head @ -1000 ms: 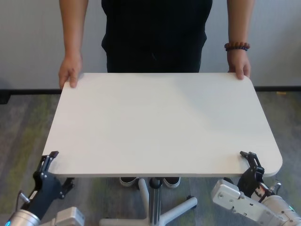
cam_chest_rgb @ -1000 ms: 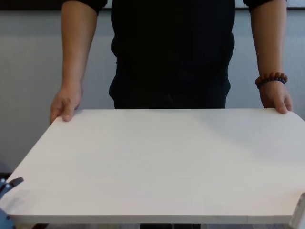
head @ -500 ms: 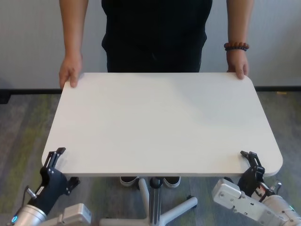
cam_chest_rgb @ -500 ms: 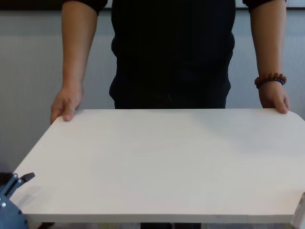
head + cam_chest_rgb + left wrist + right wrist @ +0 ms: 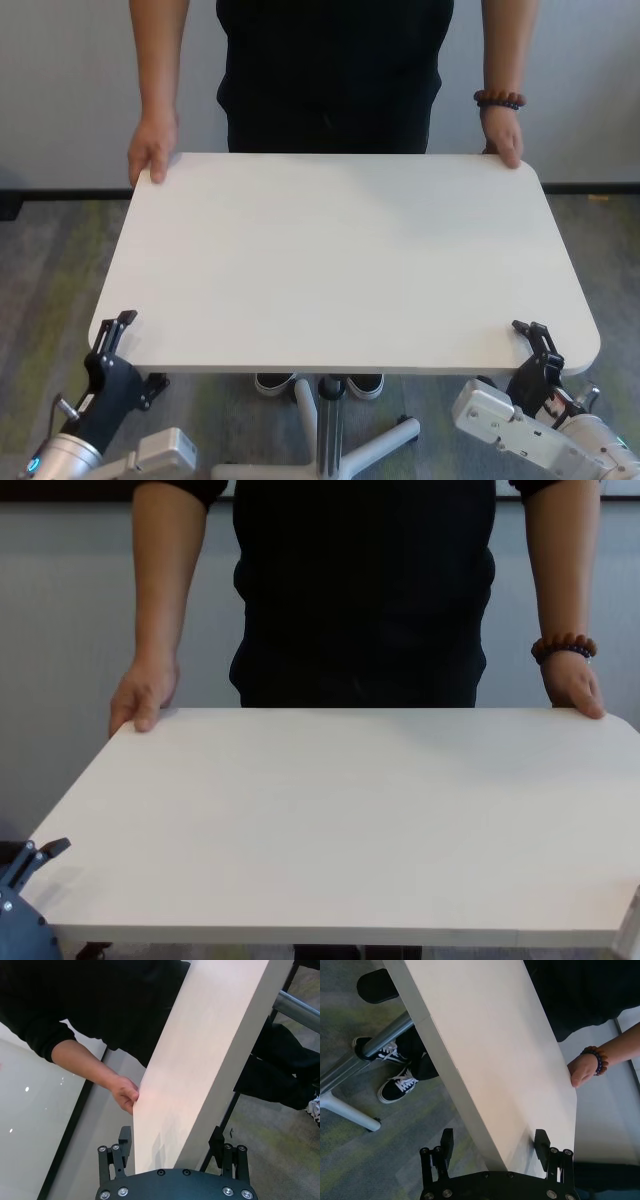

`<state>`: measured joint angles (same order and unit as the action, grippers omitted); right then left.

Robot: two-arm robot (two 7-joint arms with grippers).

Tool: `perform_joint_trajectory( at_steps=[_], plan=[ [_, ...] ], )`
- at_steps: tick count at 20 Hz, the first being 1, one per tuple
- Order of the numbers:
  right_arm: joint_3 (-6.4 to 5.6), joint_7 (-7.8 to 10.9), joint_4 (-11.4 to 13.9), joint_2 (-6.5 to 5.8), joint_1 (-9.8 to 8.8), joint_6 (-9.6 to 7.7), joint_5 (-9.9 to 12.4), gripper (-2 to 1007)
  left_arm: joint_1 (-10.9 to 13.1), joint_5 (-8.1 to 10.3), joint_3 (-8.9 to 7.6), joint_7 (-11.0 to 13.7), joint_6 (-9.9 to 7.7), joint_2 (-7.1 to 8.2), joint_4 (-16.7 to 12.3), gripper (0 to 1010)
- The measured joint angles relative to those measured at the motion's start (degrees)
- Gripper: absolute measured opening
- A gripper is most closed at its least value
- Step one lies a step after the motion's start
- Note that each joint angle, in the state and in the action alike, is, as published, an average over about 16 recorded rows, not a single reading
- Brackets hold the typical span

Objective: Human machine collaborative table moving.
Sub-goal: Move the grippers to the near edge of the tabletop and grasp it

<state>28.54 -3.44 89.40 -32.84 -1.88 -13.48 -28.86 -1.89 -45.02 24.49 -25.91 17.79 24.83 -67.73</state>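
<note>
The white table stands between me and the human, who is in a black shirt. He holds its far corners with both hands, a beaded bracelet on one wrist. My left gripper is at the near left corner. In the left wrist view it is open, with one finger above and one below the table's edge. My right gripper is at the near right corner. In the right wrist view it is open and straddles the edge the same way.
A slim metal pole with splayed white base legs carries the table on grey-green carpet. The human's black-and-white shoes stand by the base. A pale wall runs close behind him.
My left gripper has moved in toward the near left corner, so its fingers now reach around the edge. The right gripper has stayed put. The human's hands shifted slightly.
</note>
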Motion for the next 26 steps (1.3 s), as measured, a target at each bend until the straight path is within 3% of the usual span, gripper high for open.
perform_joint_trajectory(
  at_steps=[15, 26],
  plan=[
    [-0.80, -1.16, -0.4, 1.55, 0.83, -1.31, -5.0, 1001, 0.0, 0.07, -0.07, 0.3, -0.01, -0.03, 0.1, 1000],
    [-1.37, -0.07, -0.5, 2.69, 1.46, -1.30, -7.0, 1001, 0.0, 0.18, 0.04, 0.5, 0.07, 0.07, 0.0, 1000]
  ],
)
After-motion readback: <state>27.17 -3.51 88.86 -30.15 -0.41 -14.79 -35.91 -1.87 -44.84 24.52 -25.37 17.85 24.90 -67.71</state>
